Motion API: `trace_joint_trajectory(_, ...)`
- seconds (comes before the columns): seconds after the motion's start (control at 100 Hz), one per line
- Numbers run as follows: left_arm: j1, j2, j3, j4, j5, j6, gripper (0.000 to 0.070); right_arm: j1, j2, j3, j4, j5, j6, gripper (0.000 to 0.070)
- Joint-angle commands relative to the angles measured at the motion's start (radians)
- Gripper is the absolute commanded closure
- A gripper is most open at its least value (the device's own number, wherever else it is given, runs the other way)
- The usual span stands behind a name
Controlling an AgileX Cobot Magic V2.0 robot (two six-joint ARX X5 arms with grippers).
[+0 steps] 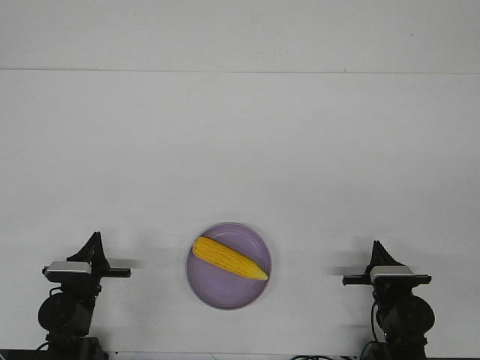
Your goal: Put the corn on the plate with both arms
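corn [229, 258]: yellow, bumpy, tapered cob, laid diagonally inside plate | plate [225, 292]: round, shallow, lavender, set on white table [240, 150] between arms | left gripper [94, 244], right gripper [377, 251]: black, pointed; jaws shut

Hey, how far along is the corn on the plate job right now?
Looks done: the corn lies on the plate, tip pointing right. Nothing is in hand; the left gripper and right gripper sit apart from the plate on either side. Nothing appears left.
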Motion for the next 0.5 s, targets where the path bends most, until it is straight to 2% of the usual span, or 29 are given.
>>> trace_joint_trajectory(0.0, 0.002, -0.001, -0.02, 0.011, -0.002, 0.006, 0.0686, 0.001, -0.004, -0.003, 0.025, 0.001, 0.006, 0.0684)
trace_joint_trajectory(0.49, 0.002, -0.001, -0.02, 0.011, -0.002, 0.006, 0.0686, 0.001, -0.004, -0.003, 0.048, 0.0, 0.004, 0.0684)
